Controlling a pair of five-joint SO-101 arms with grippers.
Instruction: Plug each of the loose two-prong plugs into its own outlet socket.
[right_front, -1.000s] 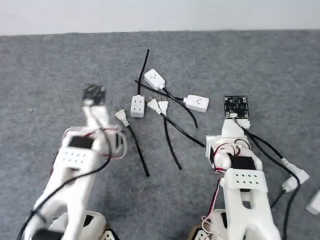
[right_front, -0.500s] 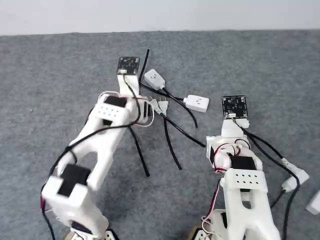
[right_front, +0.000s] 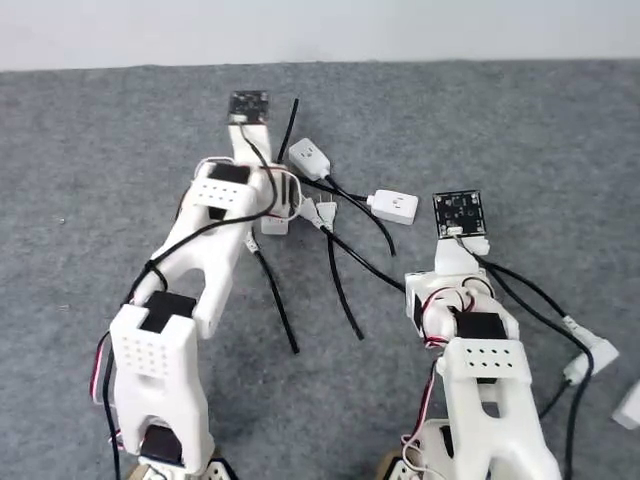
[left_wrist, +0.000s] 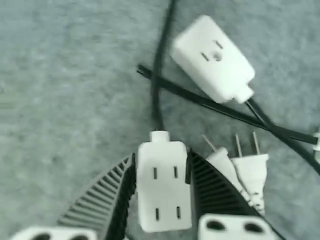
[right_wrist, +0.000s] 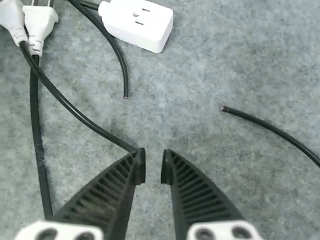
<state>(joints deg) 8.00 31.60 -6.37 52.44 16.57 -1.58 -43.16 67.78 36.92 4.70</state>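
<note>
Three white outlet sockets lie on the grey carpet. My left gripper (left_wrist: 161, 161) is part open around the nearest socket (left_wrist: 162, 192), one finger against each side. In the high view the left arm covers most of this socket (right_front: 274, 224). A second socket (left_wrist: 212, 60) (right_front: 309, 156) lies just beyond it. The third socket (right_front: 393, 205) (right_wrist: 136, 18) is farther right. Two loose white plugs (right_front: 326, 212) (right_front: 305, 208) lie side by side between the sockets, prongs up-table (left_wrist: 250, 167). A third plug (right_front: 250, 240) peeks out beside the left arm. My right gripper (right_wrist: 153, 169) hangs shut over bare carpet beside a black cable.
Black cables (right_front: 340, 280) trail from the plugs toward the table's front. A loose cable end (right_wrist: 270, 129) lies near the right gripper. The right arm's own wiring and white connectors (right_front: 600, 352) sit at the right edge. A pale wall borders the carpet at the back.
The left arm swung from the left side up over the nearest socket and its fingers now flank it. The right arm shifted slightly left.
</note>
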